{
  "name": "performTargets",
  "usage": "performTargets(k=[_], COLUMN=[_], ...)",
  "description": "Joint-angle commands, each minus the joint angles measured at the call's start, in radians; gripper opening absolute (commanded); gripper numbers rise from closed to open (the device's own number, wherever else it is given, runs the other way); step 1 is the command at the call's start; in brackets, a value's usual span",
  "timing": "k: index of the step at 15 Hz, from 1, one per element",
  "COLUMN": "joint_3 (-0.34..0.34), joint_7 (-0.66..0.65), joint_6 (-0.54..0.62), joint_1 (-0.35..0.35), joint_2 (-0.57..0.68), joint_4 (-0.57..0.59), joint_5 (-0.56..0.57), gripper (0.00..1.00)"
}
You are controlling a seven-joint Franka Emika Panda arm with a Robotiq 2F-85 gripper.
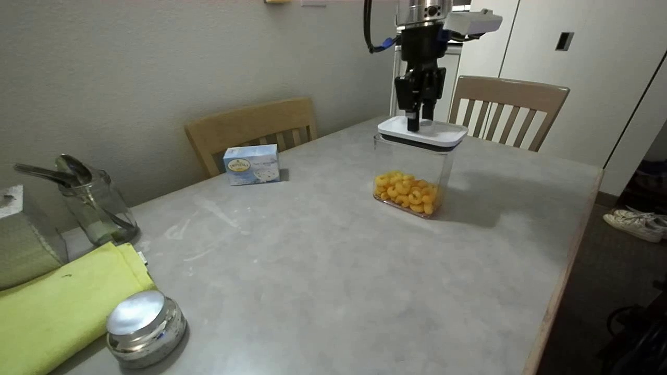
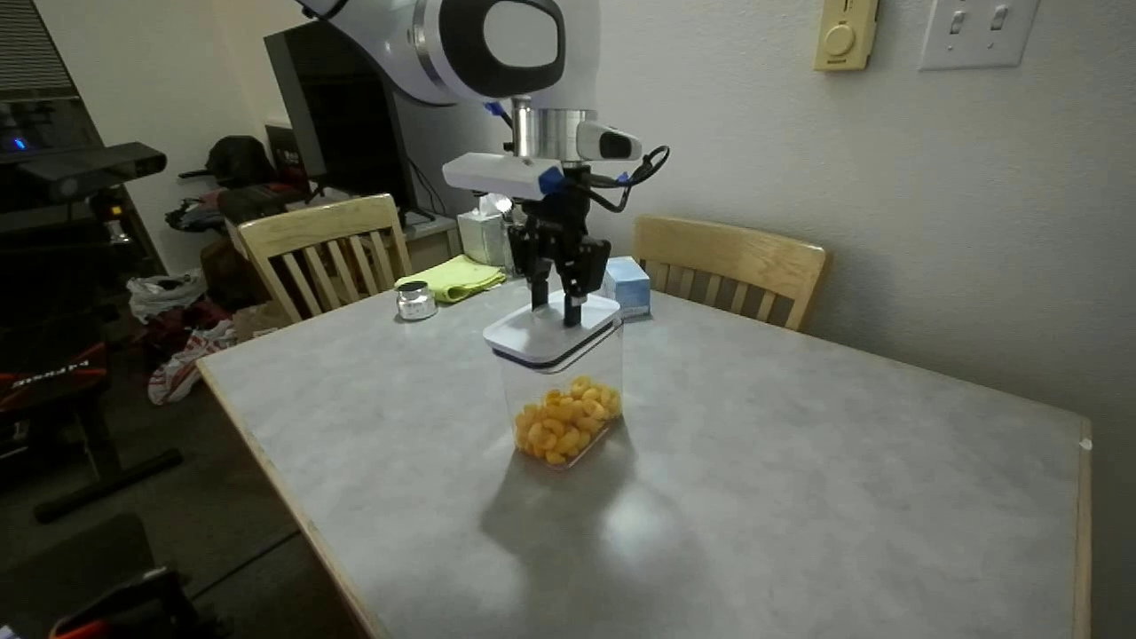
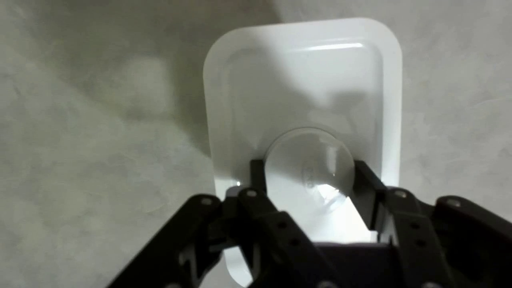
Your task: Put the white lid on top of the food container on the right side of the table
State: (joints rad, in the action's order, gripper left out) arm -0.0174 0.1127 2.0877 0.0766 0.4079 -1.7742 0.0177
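At lower left of an exterior view, a folded yellow-green cloth (image 1: pixel 78 297) lies between a tissue box (image 1: pixel 31 234) at the edge of the frame and a round silver-lidded jar (image 1: pixel 146 330). Behind it, a clear glass jar (image 1: pixel 99 213) holds a spoon (image 1: pixel 75 167) and another metal utensil (image 1: pixel 41 173), both leaning left. A pale blue Twinings tea box (image 1: pixel 251 164) stands upright left of centre. All are well apart from the food container (image 1: pixel 417 161), clear and see-through at upper right, with yellow-orange food rings (image 1: pixel 406 191) in its bottom. The white lid (image 1: pixel 435 135) is at its mouth, a dark seal showing beneath; whether it is pressed fully down cannot be told. The gripper (image 2: pixel 556 313) holds the lid's round button (image 3: pixel 310 170), its fingers narrow against two sides of it.

The table (image 1: pixel 323 281) has a mottled light grey top with a wooden edge; pale smears mark it at left, and shade lies right of the container. Wooden slat-back chairs (image 1: pixel 250 123) stand beyond it in both exterior views. On the dark floor (image 1: pixel 594 276) at far right of an exterior view are white sneakers (image 1: pixel 635 224). In an exterior view, a light-switch plate (image 2: pixel 976 43) and a yellow dial control (image 2: pixel 846 40) are on the wall (image 2: pixel 737 142) at upper right, with a dark screen (image 2: pixel 355 124) at upper left.
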Motion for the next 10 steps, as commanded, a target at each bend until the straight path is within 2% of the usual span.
performTargets(k=[1, 10], joint_3=[-0.008, -0.003], joint_7=[0.003, 0.015], joint_6=[-0.019, 0.02], joint_1=[-0.002, 0.0], joint_2=[-0.024, -0.037], joint_4=[-0.036, -0.052], joint_5=[0.007, -0.001], gripper=[0.29, 0.29])
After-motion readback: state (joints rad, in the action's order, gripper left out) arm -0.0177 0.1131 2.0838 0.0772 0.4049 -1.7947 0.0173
